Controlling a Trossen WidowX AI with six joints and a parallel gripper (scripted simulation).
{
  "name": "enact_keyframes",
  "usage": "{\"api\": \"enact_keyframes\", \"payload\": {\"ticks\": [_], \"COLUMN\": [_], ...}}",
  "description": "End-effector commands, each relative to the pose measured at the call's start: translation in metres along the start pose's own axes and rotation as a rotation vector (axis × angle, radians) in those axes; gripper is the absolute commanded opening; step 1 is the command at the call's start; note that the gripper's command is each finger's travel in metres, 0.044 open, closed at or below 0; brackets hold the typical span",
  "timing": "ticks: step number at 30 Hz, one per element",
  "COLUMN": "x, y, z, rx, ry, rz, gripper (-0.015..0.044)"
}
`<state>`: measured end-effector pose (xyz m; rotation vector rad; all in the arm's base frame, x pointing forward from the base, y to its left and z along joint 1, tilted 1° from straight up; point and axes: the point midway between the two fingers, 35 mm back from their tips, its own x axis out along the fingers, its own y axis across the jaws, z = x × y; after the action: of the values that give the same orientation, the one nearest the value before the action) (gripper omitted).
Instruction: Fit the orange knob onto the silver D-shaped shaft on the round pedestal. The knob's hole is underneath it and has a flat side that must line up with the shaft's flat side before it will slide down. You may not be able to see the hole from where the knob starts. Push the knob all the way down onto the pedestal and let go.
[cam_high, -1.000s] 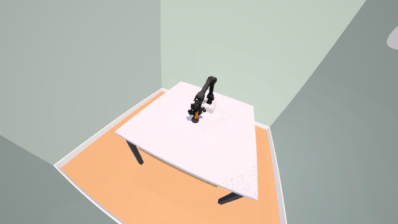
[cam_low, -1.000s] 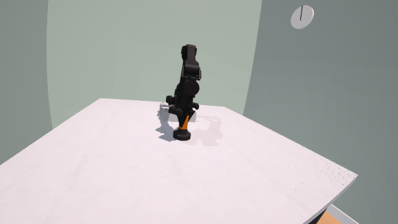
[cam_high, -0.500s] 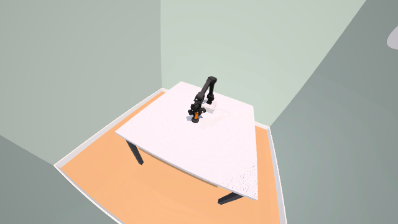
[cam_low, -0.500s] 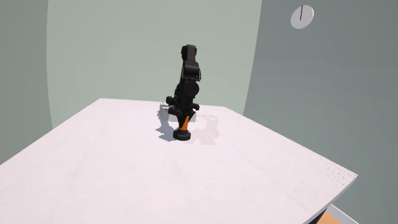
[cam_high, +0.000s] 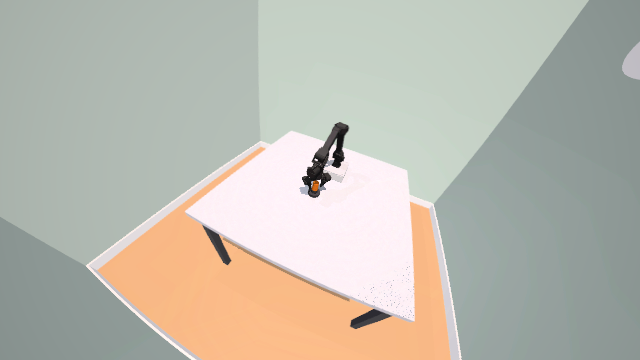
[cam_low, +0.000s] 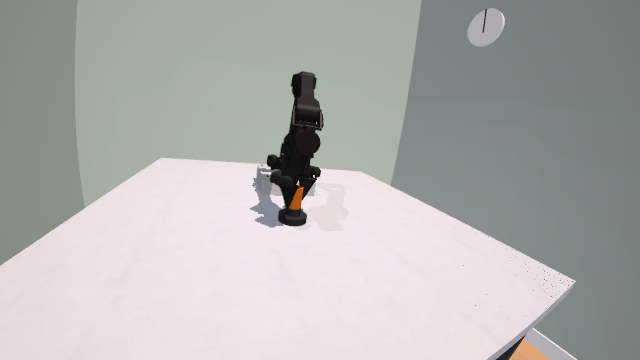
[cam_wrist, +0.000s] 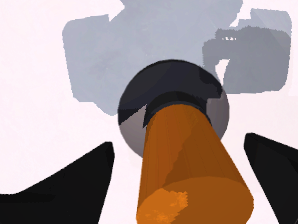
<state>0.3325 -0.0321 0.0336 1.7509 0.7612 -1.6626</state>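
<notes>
The orange knob (cam_high: 315, 185) (cam_low: 297, 199) (cam_wrist: 180, 160) stands on the black round pedestal (cam_high: 313, 194) (cam_low: 292, 220) (cam_wrist: 170, 75), its lower end at the pedestal's raised collar. It leans slightly to the right in the exterior view. No silver shaft shows between knob and collar; the shaft and the knob's hole are hidden. My gripper (cam_high: 315, 188) (cam_low: 296, 201) (cam_wrist: 180, 144) is open around the knob. The wrist view shows a gap between the knob and each black finger.
The pedestal stands on the white table (cam_high: 300, 235) (cam_low: 250, 290). The arm's pale base block (cam_high: 337, 172) (cam_low: 270, 186) is behind the gripper. Shadows of the arm fall on the table around the pedestal.
</notes>
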Motion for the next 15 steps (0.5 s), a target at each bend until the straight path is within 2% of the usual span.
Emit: {"api": "enact_keyframes", "payload": {"ticks": [1, 6, 12, 15], "x": [0.000, -0.003, -0.085, -0.096], "y": [0.000, 0.000, 0.001, 0.000], "z": [0.000, 0.000, -0.001, -0.001], "rx": [-0.001, -0.001, 0.000, 0.000], "ry": [0.000, 0.000, 0.000, 0.000], "rz": [0.000, 0.000, 0.000, 0.000], "gripper": [0.0440, 0.0440, 0.0440, 0.0440]}}
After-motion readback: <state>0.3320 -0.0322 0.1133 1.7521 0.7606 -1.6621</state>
